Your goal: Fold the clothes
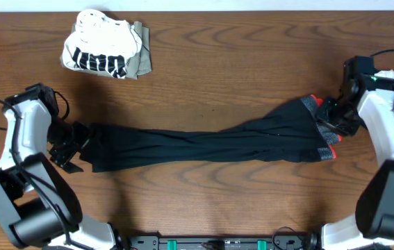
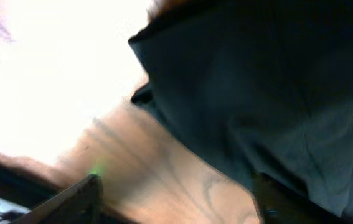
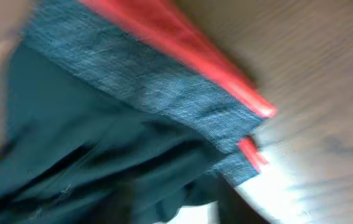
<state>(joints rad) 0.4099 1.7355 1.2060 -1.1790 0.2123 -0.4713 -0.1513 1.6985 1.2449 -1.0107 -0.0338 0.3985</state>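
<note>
Layout, overhead view:

- We find the trousers (image 1: 203, 144) lying on the table (image 1: 252, 62), stretched crosswise from left to right across its middle.
- The leg ends point left and the waistband (image 3: 145, 81) lies at the right. The waist end sits slightly farther back than the leg ends.
- The left gripper (image 1: 71, 147) is at the leg ends, at the trousers' left edge.
- The right gripper (image 1: 330, 118) is over the middle of the waistband. Parts of the band show behind it and in front of it.
- We see a bundle of clothes (image 1: 106, 52) on the table at the back left, behind the leg ends and well apart from the trousers.
- Within the bundle, one piece lies on another, and the lower one sticks out on the right.
</note>
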